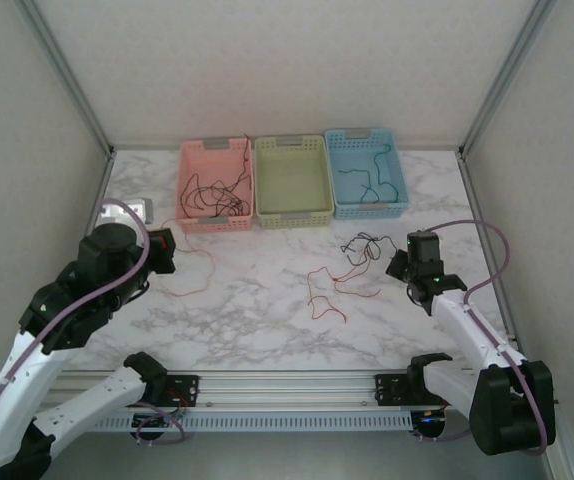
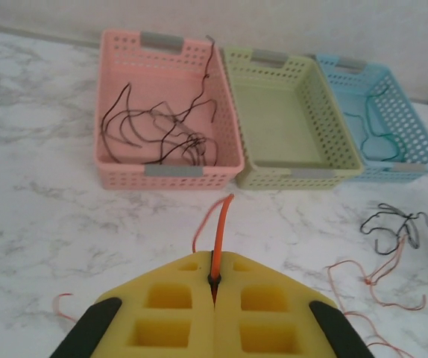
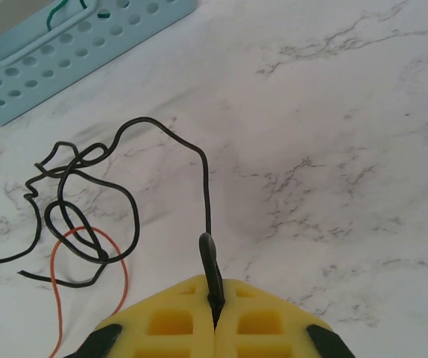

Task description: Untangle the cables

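Observation:
My left gripper is shut on an orange cable, which rises from between the yellow pads and trails over the marble toward the table's middle. My right gripper is shut on a black cable that curves left into a knotted tangle. In the top view that black tangle lies left of the right gripper, above loose orange loops. An orange strand passes under the black loops. The left gripper hovers near the pink basket.
Three baskets stand at the back: a pink one holding dark cables, a green one, a blue one with a dark green cable. A small silver object lies at the far left. Walls close in on both sides.

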Robot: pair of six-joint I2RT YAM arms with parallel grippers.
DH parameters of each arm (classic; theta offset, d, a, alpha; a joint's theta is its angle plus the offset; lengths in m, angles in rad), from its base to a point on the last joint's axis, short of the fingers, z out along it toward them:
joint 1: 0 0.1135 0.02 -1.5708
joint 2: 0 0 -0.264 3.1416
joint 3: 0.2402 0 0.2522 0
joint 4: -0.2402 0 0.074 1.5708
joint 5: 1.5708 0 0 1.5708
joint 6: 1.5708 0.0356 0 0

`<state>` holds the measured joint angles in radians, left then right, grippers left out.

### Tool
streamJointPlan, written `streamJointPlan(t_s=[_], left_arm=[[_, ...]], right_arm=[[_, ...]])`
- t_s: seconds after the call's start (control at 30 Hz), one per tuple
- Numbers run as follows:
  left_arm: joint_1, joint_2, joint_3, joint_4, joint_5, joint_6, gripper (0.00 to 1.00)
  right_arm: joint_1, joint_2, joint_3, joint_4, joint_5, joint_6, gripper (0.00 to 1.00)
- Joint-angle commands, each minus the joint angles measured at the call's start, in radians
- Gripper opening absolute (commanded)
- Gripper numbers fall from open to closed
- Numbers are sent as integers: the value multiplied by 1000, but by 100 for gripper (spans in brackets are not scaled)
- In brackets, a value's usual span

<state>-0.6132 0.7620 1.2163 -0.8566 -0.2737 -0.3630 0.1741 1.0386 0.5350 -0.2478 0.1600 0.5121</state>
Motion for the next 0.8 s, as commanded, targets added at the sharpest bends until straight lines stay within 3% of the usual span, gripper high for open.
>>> streamJointPlan(t_s=[0.0, 0.2, 0.43, 0.77], left_arm=[[7, 44, 102, 41, 50, 34, 0], [7, 207, 271, 126, 83, 51, 0], [7, 501, 561, 185, 175, 94, 0], [9, 872, 1027, 154, 227, 143, 0]], right_arm=[[-5, -11, -22, 34, -19, 13, 0], [-5, -6, -30, 42, -31, 14, 0], [-5, -9, -36, 39, -51, 12, 0], [-5, -5, -72, 60, -89, 33, 0]])
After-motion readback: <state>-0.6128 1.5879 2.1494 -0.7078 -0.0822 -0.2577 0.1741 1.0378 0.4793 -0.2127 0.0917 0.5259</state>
